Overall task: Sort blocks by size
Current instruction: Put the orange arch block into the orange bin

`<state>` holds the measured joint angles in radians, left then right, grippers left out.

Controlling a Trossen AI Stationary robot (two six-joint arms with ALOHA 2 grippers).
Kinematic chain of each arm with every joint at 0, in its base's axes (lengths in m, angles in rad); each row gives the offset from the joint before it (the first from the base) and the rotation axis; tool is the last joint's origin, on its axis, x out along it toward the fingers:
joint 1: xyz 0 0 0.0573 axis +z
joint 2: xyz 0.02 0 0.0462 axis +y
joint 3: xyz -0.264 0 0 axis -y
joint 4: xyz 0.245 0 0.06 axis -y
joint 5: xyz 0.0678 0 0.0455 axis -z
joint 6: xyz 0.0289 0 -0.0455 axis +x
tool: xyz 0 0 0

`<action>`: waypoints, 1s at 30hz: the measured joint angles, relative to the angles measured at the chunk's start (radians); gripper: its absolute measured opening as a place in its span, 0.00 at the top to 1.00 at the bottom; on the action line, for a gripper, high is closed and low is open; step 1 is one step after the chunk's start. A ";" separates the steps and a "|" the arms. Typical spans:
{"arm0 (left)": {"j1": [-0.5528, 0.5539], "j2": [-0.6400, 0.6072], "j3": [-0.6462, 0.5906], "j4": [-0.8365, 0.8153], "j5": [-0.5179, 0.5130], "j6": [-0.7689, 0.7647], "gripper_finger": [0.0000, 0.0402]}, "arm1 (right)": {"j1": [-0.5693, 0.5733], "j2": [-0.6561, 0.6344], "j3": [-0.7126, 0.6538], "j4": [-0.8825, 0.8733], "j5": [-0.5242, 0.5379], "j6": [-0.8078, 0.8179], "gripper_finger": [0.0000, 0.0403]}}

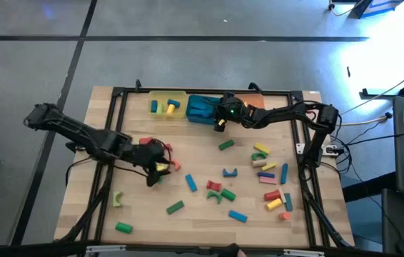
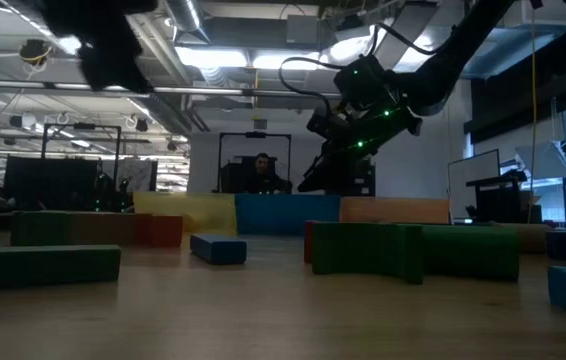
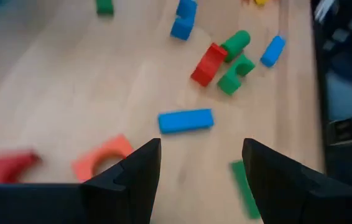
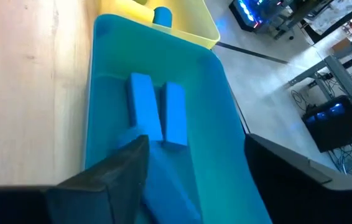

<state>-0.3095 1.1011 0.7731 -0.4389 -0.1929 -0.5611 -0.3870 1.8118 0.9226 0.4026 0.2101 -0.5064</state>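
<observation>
Spanning the picture under both arms, the wooden table [image 1: 188, 143] carries three trays along its far edge: a yellow tray [image 1: 168, 104], a teal tray [image 1: 200, 109] and an orange tray [image 1: 253, 102], partly hidden. Over the teal tray hangs the right gripper [image 4: 194, 177], fingers spread apart and holding nothing; directly beneath and just ahead of it two blue bar blocks [image 4: 157, 112] lie side by side on the tray floor, with a third blue piece partly hidden under one finger. Beyond them, the yellow tray holds a blue cylinder [image 4: 162, 15]. The left gripper [image 3: 201, 168] moves well above the table's left half, also released and empty. Just ahead of its fingertips lies a blue bar [image 3: 186, 120], an orange arch [image 3: 104, 158] to one side, a green bar [image 3: 244, 186] beside the other finger, and farther ahead a cluster of red, green and blue blocks [image 3: 226, 56].
</observation>
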 joint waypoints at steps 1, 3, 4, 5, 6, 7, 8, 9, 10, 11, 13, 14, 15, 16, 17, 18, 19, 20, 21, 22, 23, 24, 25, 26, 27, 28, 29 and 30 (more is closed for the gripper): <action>0.012 0.024 0.000 0.006 -0.001 0.051 0.49 | 0.000 0.000 0.000 0.000 0.000 0.000 0.32; 0.044 0.067 0.000 0.006 -0.006 0.139 0.49 | 0.001 -0.001 0.000 -0.001 0.010 0.000 0.31; 0.061 0.085 0.000 -0.001 -0.006 0.175 0.49 | 0.002 -0.005 0.000 -0.004 0.020 0.001 0.31; 0.079 0.100 0.000 -0.011 -0.007 0.209 0.49 | 0.006 -0.011 0.000 -0.007 0.029 0.001 0.31; 0.096 0.113 0.000 -0.018 -0.006 0.241 0.49 | 0.012 -0.022 0.000 -0.011 0.037 0.001 0.31; 0.114 0.124 0.000 -0.023 -0.006 0.273 0.49 | 0.015 -0.035 0.000 -0.019 0.050 0.002 0.31; 0.131 0.134 0.000 -0.030 -0.006 0.307 0.49 | 0.020 -0.052 0.000 -0.026 0.060 0.002 0.31; 0.146 0.144 0.000 -0.033 -0.005 0.341 0.49 | 0.028 -0.069 0.000 -0.031 0.062 0.002 0.31; 0.161 0.153 0.000 -0.030 -0.006 0.375 0.49 | 0.035 -0.090 0.000 -0.039 0.063 0.003 0.31; 0.173 0.160 0.000 -0.030 -0.006 0.412 0.49 | 0.044 -0.114 0.000 -0.053 0.062 0.004 0.31; 0.196 0.176 0.000 -0.031 -0.003 0.478 0.49 | 0.064 -0.165 0.000 -0.083 0.060 0.003 0.31; 0.204 0.186 0.000 -0.033 0.002 0.512 0.49 | 0.074 -0.193 0.000 -0.099 0.060 0.004 0.31; 0.212 0.198 0.000 -0.037 0.008 0.538 0.49 | 0.083 -0.224 0.000 -0.125 0.060 0.004 0.31; 0.219 0.211 0.000 -0.038 0.015 0.560 0.49 | 0.094 -0.255 0.000 -0.144 0.060 0.004 0.31; 0.224 0.224 0.000 -0.039 0.027 0.580 0.49 | 0.105 -0.287 0.000 -0.167 0.060 0.004 0.31; 0.229 0.239 0.000 -0.039 0.042 0.598 0.49 | 0.116 -0.319 0.000 -0.198 0.060 0.004 0.31; 0.233 0.254 0.000 -0.039 0.057 0.610 0.49 | 0.127 -0.351 0.000 -0.222 0.060 0.004 0.31; 0.236 0.271 0.000 -0.039 0.071 0.624 0.49 | 0.136 -0.382 0.000 -0.253 0.059 0.004 0.31; 0.238 0.287 0.000 -0.039 0.081 0.633 0.49 | 0.147 -0.411 0.000 -0.279 0.060 0.005 0.31; 0.241 0.304 0.000 -0.039 0.087 0.642 0.49 | 0.158 -0.442 0.000 -0.301 0.060 0.011 0.31; 0.240 0.319 0.000 -0.039 0.088 0.646 0.49 | 0.166 -0.468 0.000 -0.329 0.060 0.022 0.31; 0.240 0.333 0.000 -0.039 0.089 0.651 0.49 | 0.175 -0.495 0.000 -0.349 0.059 0.035 0.31; 0.240 0.346 0.000 -0.038 0.089 0.657 0.49 | 0.183 -0.519 0.000 -0.367 0.058 0.054 0.31; 0.240 0.358 0.000 -0.036 0.089 0.666 0.49 | 0.191 -0.539 0.000 -0.389 0.053 0.068 0.31; 0.241 0.370 0.000 -0.031 0.089 0.671 0.49 | 0.199 -0.560 0.000 -0.404 0.049 0.087 0.31; 0.240 0.381 0.000 -0.020 0.089 0.676 0.49 | 0.206 -0.578 0.000 -0.422 0.047 0.107 0.31; 0.240 0.390 0.000 -0.012 0.089 0.679 0.49 | 0.213 -0.593 0.000 -0.434 0.041 0.119 0.31; 0.240 0.399 0.000 -0.006 0.089 0.682 0.49 | 0.220 -0.607 0.000 -0.445 0.040 0.132 0.31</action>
<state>-0.0692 1.4998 0.7731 -0.4452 -0.1036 0.1211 -0.1668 1.2046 0.9230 -0.0425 0.2504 -0.3740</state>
